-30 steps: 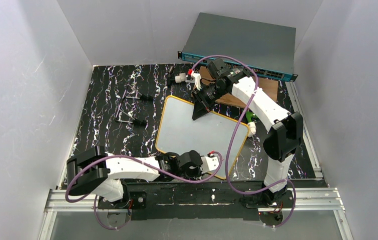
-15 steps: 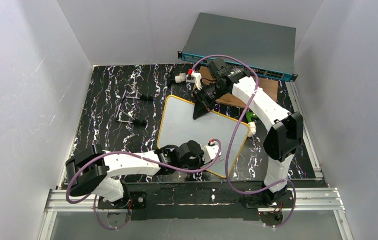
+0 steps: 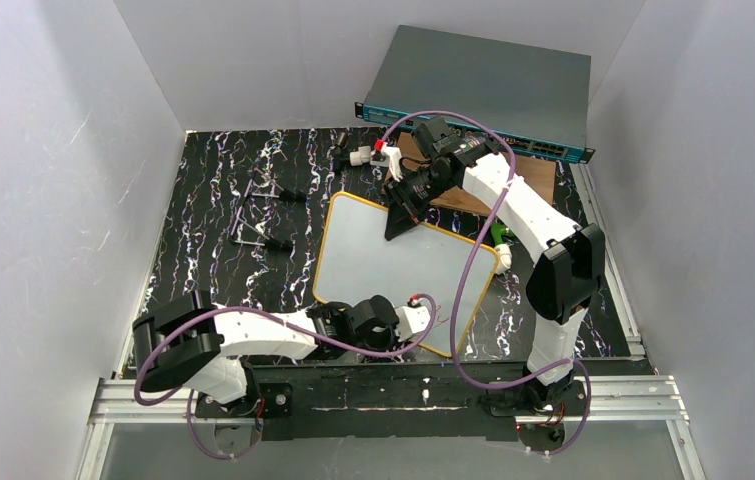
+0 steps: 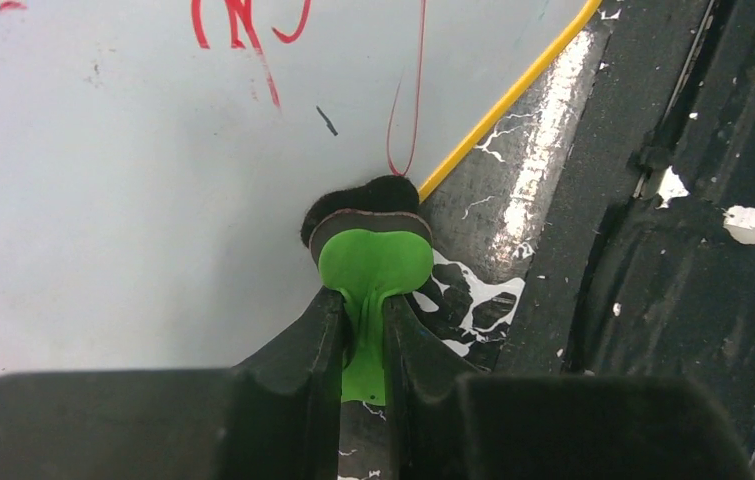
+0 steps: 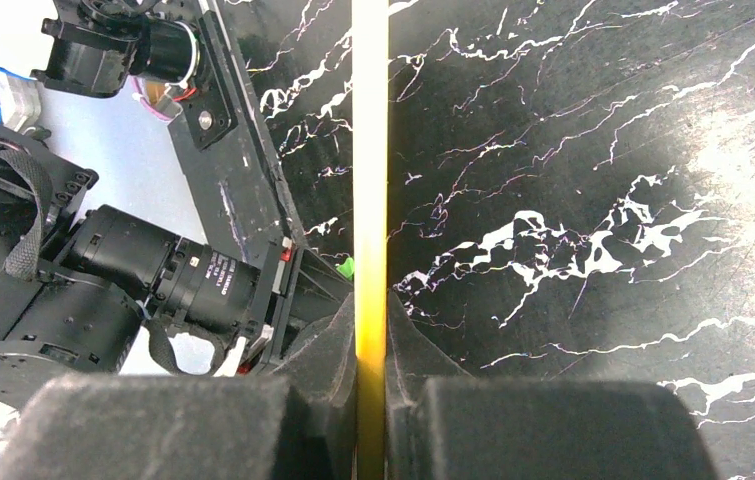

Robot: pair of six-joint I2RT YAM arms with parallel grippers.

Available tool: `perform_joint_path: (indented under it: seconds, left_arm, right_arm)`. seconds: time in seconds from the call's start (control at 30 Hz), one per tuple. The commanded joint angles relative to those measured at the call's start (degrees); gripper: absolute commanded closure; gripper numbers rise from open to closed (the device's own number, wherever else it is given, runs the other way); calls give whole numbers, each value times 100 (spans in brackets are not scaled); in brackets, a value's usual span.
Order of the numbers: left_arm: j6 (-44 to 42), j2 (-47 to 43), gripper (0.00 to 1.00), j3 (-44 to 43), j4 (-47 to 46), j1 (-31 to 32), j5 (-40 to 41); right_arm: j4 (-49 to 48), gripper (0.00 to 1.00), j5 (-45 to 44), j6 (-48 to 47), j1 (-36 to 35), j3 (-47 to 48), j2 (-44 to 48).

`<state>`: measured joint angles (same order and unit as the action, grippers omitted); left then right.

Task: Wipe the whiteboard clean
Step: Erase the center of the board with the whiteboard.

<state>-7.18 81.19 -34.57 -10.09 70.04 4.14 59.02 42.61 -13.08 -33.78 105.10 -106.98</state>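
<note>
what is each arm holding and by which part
The left gripper holds the green eraser by its thin stem; right gripper pinches the whiteboard by its yellow rim at the far edge.

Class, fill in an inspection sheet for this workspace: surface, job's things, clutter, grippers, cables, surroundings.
Surface: black marbled table.
Job's things: whiteboard, yellow rim, red marks on it; green eraser, its black pad at the board's edge.
Clutter: wooden board, network switch, metal pieces.
Grippers: left gripper jaws shut on eraser; right gripper jaws clamp the whiteboard's rim.
Cables: purple cables loop over both arms.
Surroundings: plain grey walls.
</note>
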Motion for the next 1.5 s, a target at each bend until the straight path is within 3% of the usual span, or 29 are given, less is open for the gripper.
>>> perform_joint_path:
  seconds: [0.0,0.5,1.07,1.27,1.47]
  left_arm:
    - [-261,113,100,-333,-151,40,258]
    - [-742,-57,100,-1227,-99,-110,30]
    - [-144,316,100,-432,-3,185,88]
    - [-611,312,100,-952,-69,-16,-24]
    - [-517,394,100,-1543,-114,-446,-371]
  right_arm:
    - [129,99,575,227,-34,19,269]
    - [128,99,589,217,-32,1,306]
    - [141,99,639,209,-32,-5,224]
    - [153,99,635,207,-41,11,219]
    - [130,99,572,187,-41,-31,319]
